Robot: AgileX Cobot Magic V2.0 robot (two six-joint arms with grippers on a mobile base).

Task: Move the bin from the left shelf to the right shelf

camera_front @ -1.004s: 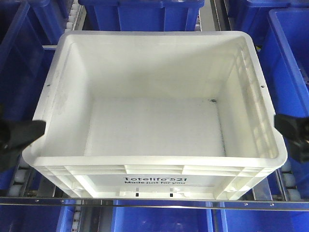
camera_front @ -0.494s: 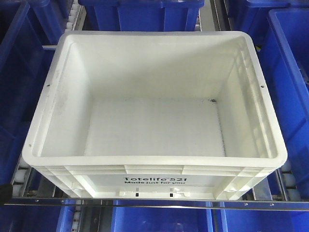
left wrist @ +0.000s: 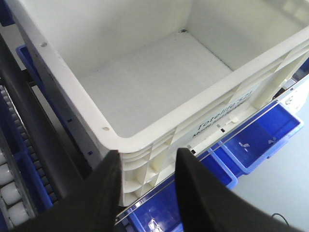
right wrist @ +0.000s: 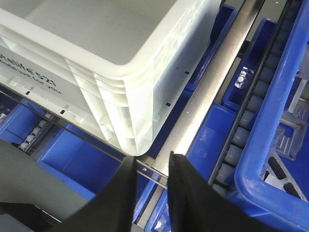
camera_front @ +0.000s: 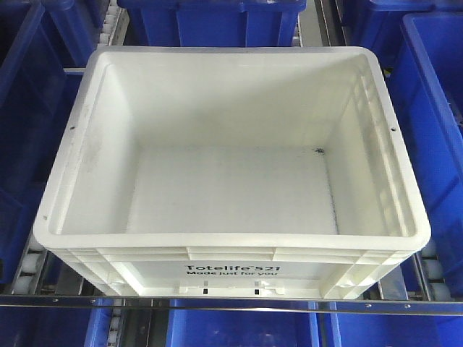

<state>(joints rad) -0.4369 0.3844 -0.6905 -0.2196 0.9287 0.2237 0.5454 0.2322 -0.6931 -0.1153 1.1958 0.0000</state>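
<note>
**White tote on the roller shelf, both grippers drawn back from it**

The large white rectangular plastic bin [camera_front: 231, 181] with a ribbed rim sits upright on the shelf's roller tracks [camera_front: 29, 264], its open top empty and its printed side, reading "Totelife 521 Made just for you", facing the front metal rail [camera_front: 231, 305]. Blue plastic bins [camera_front: 434, 108] flank it on both sides, stand behind it and fill the level below.

In the front view neither gripper appears. The left wrist view shows the left gripper [left wrist: 145, 166] near the bin's front left corner, its two black fingers [left wrist: 108, 179] parted with a gap between them and nothing held; the ribbed corner shows through that gap, apart from the fingers. The right wrist view shows the right gripper [right wrist: 149, 166] just below the bin's front right corner, its black fingers [right wrist: 181, 176] likewise spread and holding nothing, above the metal rail. A row of white rollers [right wrist: 251, 111] runs beside a blue bin on the right.
</note>
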